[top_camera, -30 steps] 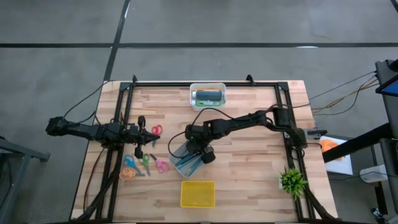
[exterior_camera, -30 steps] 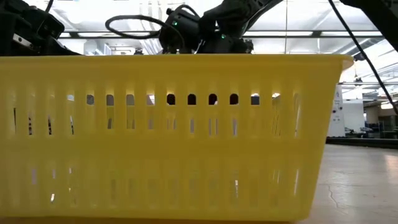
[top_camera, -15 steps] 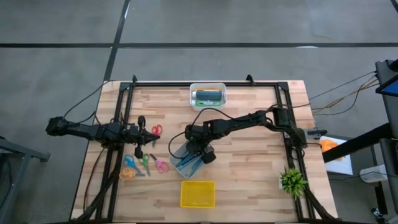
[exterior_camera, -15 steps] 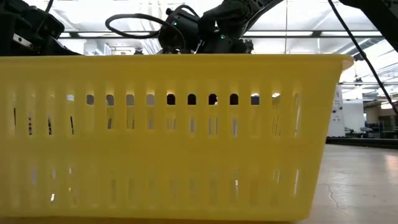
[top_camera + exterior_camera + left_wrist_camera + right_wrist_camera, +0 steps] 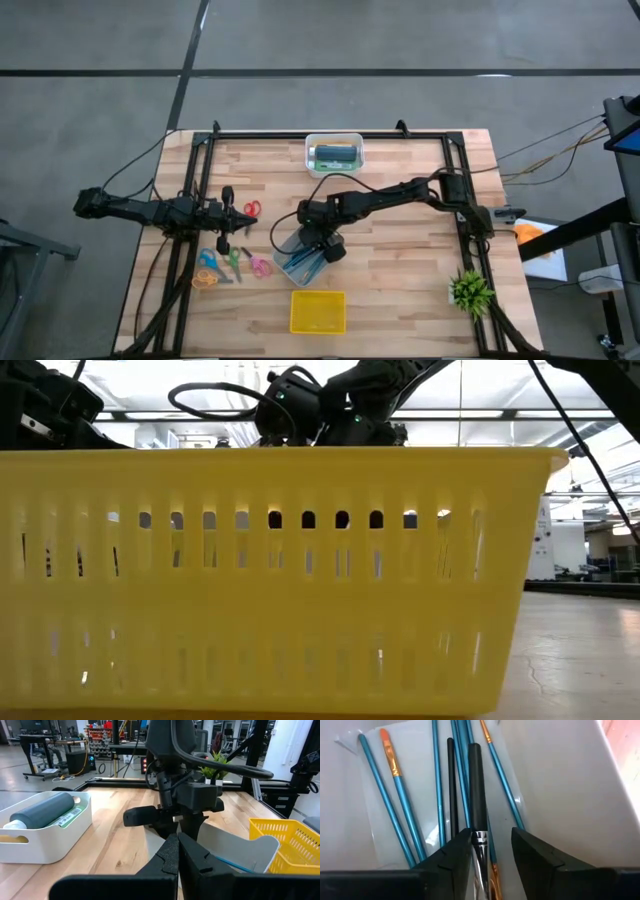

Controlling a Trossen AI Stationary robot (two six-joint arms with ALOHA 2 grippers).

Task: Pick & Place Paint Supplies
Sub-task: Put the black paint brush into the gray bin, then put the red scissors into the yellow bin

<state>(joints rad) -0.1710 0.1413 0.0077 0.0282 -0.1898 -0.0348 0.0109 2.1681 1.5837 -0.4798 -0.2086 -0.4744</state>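
Wooden surface [image 5: 400, 260], mid frame: right jaws [image 5: 490, 847] parted over black-handled brush [image 5: 476, 785] in white tray [image 5: 560, 780]. Grasping step. Next: lift out. Left jaws [image 5: 176, 851] clenched, empty.

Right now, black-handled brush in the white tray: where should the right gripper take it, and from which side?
Grip the black-handled brush mid-handle, coming straight down. It lies flat on the blue brushes in the white tray, already lined up between the right gripper fingers, which stand apart.
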